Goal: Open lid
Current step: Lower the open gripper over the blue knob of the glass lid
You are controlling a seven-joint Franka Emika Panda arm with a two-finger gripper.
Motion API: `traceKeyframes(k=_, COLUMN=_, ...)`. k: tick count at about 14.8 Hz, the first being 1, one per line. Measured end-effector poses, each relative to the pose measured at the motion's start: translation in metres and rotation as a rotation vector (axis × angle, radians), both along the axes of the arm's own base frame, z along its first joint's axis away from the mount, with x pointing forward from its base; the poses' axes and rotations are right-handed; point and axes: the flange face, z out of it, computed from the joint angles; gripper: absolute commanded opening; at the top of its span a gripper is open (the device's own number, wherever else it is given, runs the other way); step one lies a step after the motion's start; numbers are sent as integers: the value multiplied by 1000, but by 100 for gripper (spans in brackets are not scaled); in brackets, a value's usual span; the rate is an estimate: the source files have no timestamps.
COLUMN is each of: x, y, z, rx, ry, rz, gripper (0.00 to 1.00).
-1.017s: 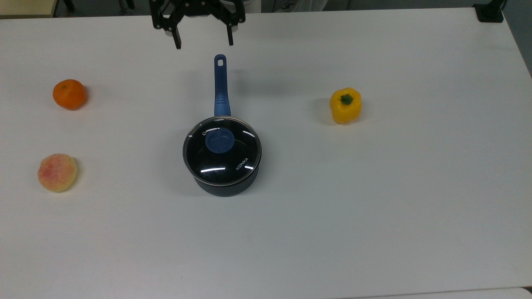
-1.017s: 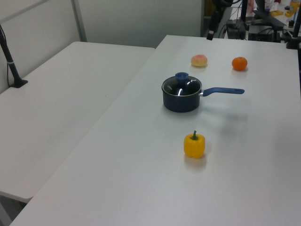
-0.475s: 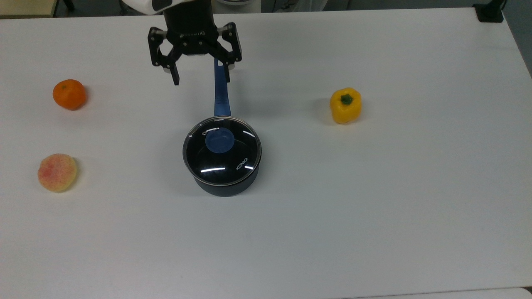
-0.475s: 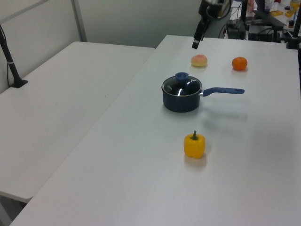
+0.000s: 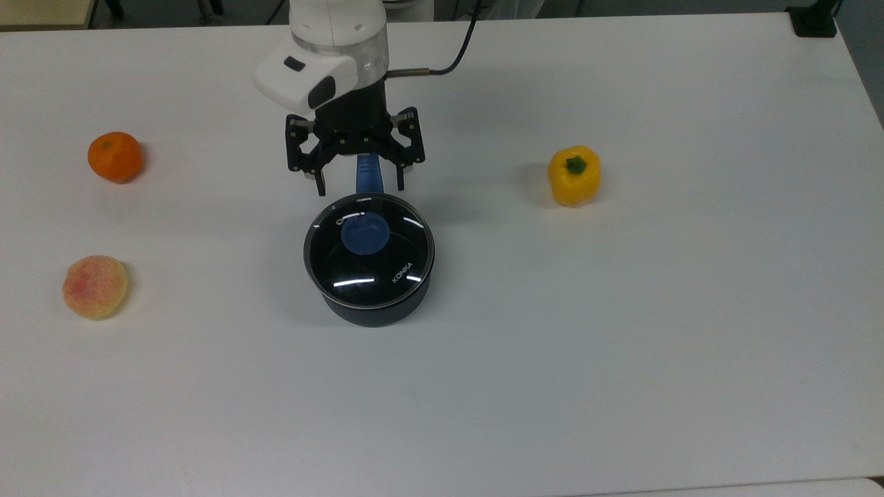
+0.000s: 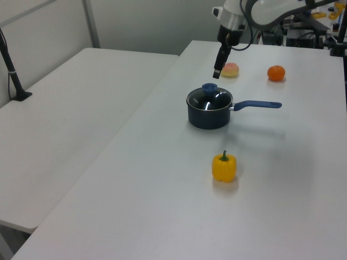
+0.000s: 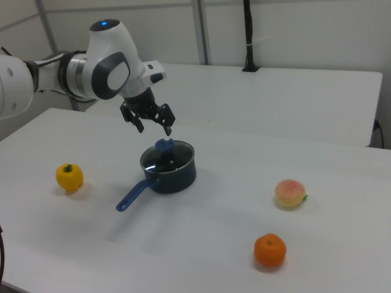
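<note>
Your hand (image 5: 360, 186) hangs open above the saucepan (image 5: 376, 307) handle, with the lid (image 5: 370, 250) seated just beyond its fingertips.

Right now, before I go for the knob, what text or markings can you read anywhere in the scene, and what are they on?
"KONKA": white letters on the glass lid, near its rim toward the top view's lower right.
Nothing else is readable: no lettering shows on the pot, the fruit, or the gripper.
</note>
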Motion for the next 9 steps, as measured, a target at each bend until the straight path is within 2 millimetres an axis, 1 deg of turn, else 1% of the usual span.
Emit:
traceKeyframes(k=2, x=4, y=2, z=-13, rx=-28, ry=7, rz=6, gripper=100)
traceKeyframes(k=3, x=6, y=4, z=-23, rx=-46, ry=16, rz=4, gripper=100)
traceKeyframes(k=6, x=15, y=4, z=-38, rx=-85, ry=-21, rz=-16, gripper=100)
traceKeyframes(k=8, x=19, y=5, z=-51, rx=-89, ry=-19, rz=-32, gripper=100)
traceKeyframes(k=9, x=20, y=5, z=-54, rx=-88, ry=-17, rz=-34, gripper=100)
